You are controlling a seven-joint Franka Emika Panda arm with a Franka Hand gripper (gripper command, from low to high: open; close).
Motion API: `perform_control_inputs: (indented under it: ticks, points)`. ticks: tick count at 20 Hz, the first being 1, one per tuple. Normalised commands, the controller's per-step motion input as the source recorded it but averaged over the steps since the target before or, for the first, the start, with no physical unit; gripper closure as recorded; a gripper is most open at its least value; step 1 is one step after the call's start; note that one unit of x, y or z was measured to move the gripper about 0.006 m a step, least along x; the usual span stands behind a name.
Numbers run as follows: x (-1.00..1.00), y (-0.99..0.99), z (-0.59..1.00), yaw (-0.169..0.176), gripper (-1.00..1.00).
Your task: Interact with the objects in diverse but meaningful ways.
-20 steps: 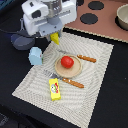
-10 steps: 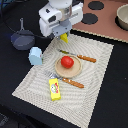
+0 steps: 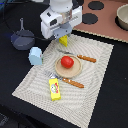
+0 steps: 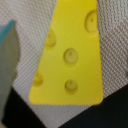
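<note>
No writing is readable on the yellow packet (image 3: pixel 54 89) with its red mark. The end effector (image 3: pixel 64 39) is clamped on the smooth, holed cheese wedge (image 4: pixel 70 55) resting on the woven placemat (image 3: pixel 95 75).

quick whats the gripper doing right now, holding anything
Gripper: closed on the cheese wedge, which rests on the placemat near the plate.

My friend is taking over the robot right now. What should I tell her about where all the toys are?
Gripper: shut on the cheese wedge, resting on the placemat.
Tomato: on the plate.
Fork and knife: lying on either side of the plate.
Yellow packet: on the mat's near edge.
Blue cup and saucepan: off the mat, on the exterior view's left.
Done: cheese picked up.
Left: letting go of the cheese and backing away.
</note>
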Motion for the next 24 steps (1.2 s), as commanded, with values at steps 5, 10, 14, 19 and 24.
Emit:
perform_control_inputs:
  ticks: [5,10,14,19,24]
  points:
    - [0.33,-0.10,0.92,-0.008,-1.00]
    - [0.84,-0.32,0.49,-0.016,-1.00]
    - [0.75,-0.62,0.07,-0.021,-1.00]
    - [0.51,-0.62,-0.25,0.044,-1.00]
    - [0.33,-0.27,0.01,0.128,-1.00]
